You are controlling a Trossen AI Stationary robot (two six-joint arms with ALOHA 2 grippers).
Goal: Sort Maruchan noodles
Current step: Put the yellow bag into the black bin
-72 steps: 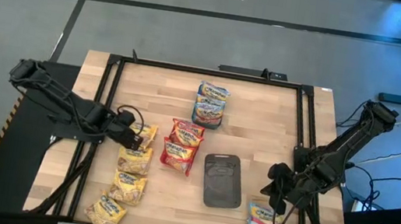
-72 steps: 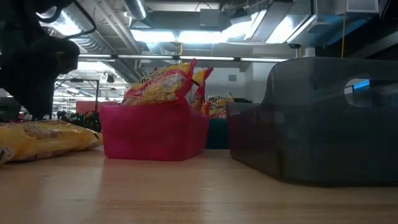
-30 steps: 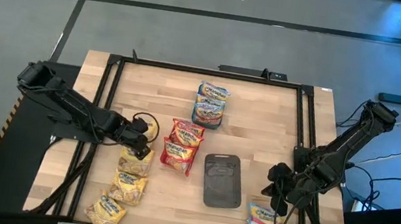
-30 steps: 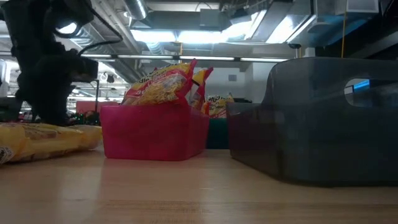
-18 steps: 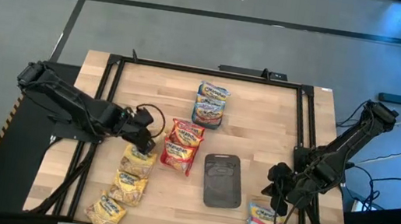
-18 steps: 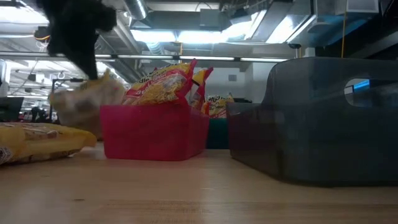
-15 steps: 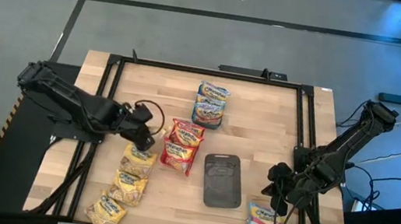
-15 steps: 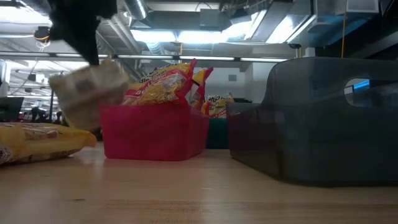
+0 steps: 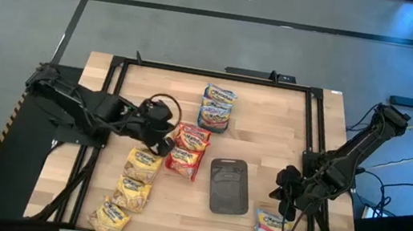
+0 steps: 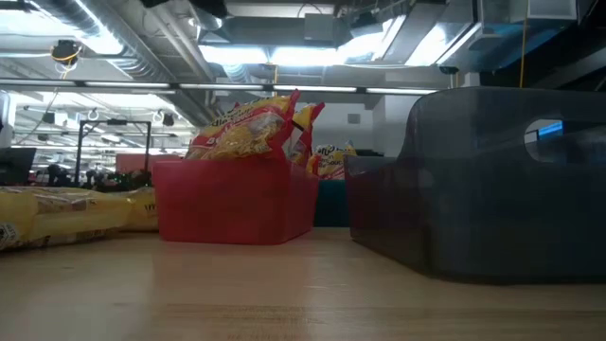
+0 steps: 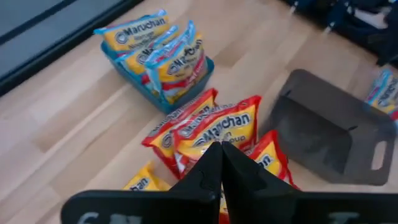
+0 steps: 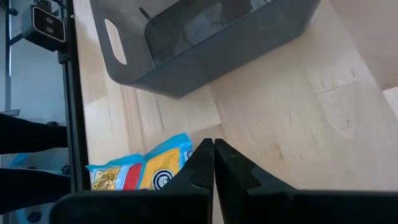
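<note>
Left gripper (image 9: 165, 132), fingers pressed together and holding nothing visible, hovers just beside the crinkly red Maruchan packets (image 9: 186, 148) standing in the pink tray (image 10: 235, 201) mid-surface, nearer them than the shut, empty right gripper (image 9: 286, 193) parked by the grey tray (image 9: 229, 186).

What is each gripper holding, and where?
Nothing visible in the shut left gripper; right gripper: nothing.

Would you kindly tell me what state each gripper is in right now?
Left gripper: shut, above the red packets; whether it holds anything cannot be told.
Right gripper: shut, holding nothing.
</note>
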